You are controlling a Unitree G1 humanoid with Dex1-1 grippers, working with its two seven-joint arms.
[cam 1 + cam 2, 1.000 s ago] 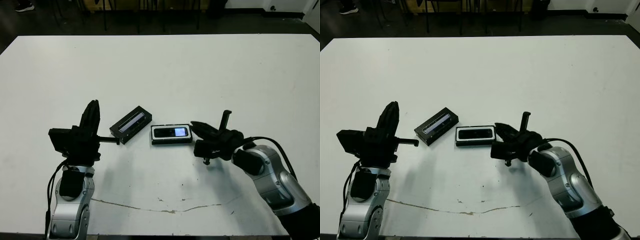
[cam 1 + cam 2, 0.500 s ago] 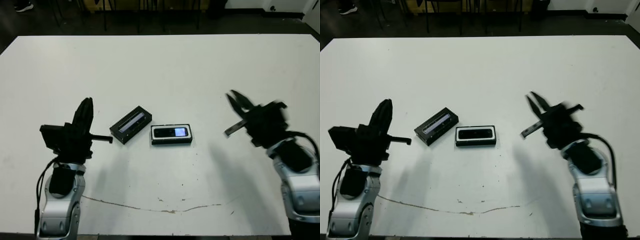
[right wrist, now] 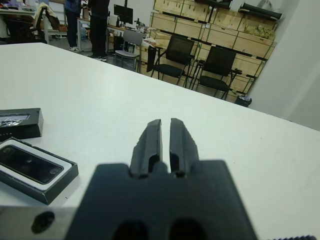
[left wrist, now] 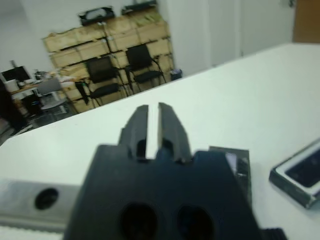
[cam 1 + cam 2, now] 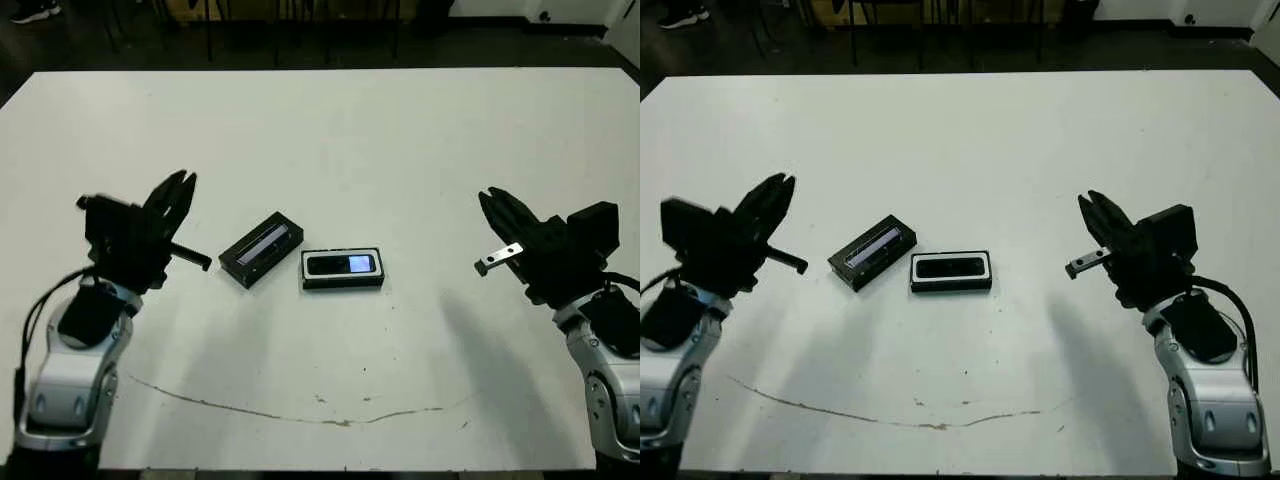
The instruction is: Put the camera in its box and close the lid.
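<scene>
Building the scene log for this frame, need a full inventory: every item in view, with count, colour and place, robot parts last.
table: 1, white, fills the head views; a thin dark crack line near its front edge.
box: 1, black tray with white lining, table centre, lying flat.
camera: 1, black bar, lying inside the box.
lid: 1, black with a shiny grey panel, just left of the box, angled, off the box.
chairs: several, black, beyond the table's far edge.
stacked crates: tan, against the far wall.
person: at least one, dark clothes, standing far beyond the table.
left gripper: 1, black, raised left of the lid, fingers nearly together, holding nothing.
right gripper: 1, black, raised right of the box, fingers nearly together, holding nothing.
</scene>
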